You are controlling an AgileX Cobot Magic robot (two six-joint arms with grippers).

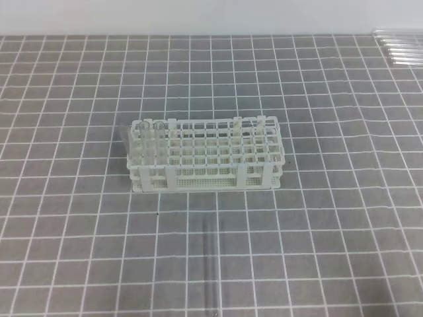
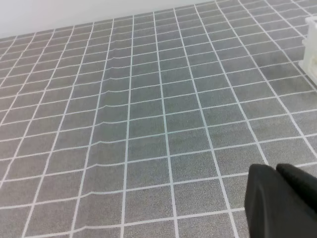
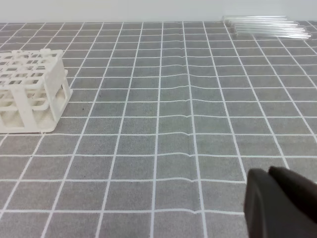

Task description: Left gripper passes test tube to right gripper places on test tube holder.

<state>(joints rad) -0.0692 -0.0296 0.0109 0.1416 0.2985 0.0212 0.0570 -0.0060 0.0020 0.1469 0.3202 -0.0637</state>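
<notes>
A clear test tube lies flat on the grey gridded bench, in front of the white test tube holder and apart from it, its length running towards the rack. The holder stands mid-bench with a couple of tubes upright in its left end. A bundle of spare tubes lies at the far right corner. Of the left claw and the right claw only a black corner shows in each wrist view; how far either is open I cannot tell, and nothing is seen in them.
</notes>
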